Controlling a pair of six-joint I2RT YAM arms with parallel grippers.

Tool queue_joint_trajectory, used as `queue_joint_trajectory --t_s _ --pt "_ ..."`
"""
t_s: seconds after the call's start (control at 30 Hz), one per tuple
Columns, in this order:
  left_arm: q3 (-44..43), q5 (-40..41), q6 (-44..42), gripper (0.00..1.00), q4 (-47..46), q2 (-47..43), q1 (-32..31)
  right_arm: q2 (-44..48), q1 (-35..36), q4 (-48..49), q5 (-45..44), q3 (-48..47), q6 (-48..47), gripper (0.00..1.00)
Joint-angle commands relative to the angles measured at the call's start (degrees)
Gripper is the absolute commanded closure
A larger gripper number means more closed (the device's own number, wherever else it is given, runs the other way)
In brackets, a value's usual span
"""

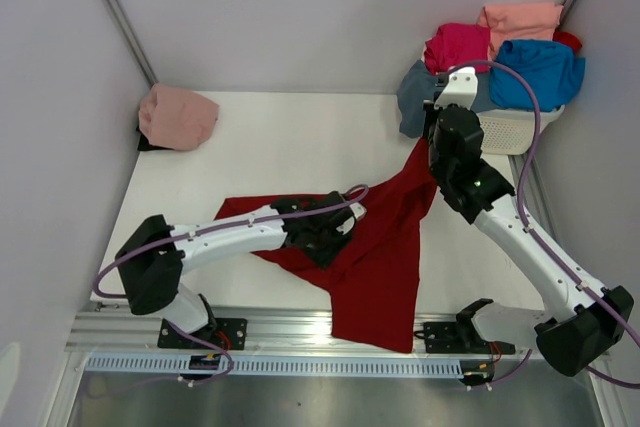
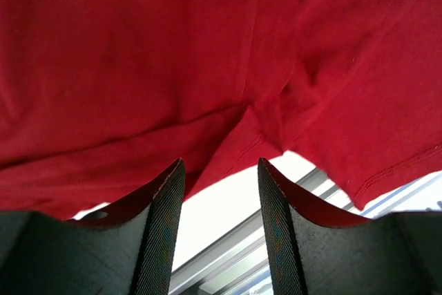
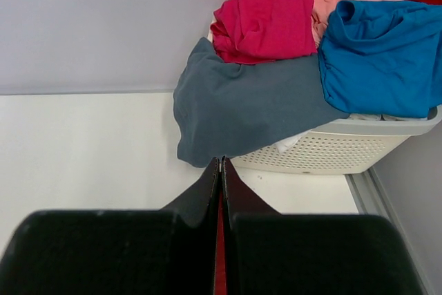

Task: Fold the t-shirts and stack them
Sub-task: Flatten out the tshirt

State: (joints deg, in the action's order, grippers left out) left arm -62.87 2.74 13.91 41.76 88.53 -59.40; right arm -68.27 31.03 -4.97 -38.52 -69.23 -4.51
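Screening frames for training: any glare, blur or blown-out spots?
Top external: even light, sharp, soft shadows. Left wrist: table blown out white below the red shirt. Right wrist: near fingers dark and soft, basket sharp.

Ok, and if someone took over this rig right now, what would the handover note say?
Left fingers: open, low over the red shirt, gripping nothing.
Right fingers: shut on a corner of the red shirt, held up near the basket.
Red shirt: unfolded and crumpled on the table, one end hanging over the near edge.
Done: one pink shirt sits at the far left corner, apparently folded.
Left: fold and stack the red shirt, then the grey shirt, magenta shirt, blue shirt and salmon shirt on the basket.
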Motion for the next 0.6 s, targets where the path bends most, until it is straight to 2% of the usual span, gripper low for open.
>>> queue_joint_trajectory --t_s 0.0,0.17,0.57 --pt "-3.56 -2.83 -1.17 0.50 -0.54 3.65 -0.10 0.15 0.44 1.02 -0.41 -0.38 0.73 1.00" --pt "-5.42 -7.30 -1.34 0.51 -1.33 6.39 -0.37 0.15 0.53 0.67 -0.50 0.24 0.73 1.00" --pt "-5.68 -8.89 -1.26 0.57 -0.45 11.39 -1.69 -0.11 0.61 0.93 -0.15 0.85 0.29 1.00"
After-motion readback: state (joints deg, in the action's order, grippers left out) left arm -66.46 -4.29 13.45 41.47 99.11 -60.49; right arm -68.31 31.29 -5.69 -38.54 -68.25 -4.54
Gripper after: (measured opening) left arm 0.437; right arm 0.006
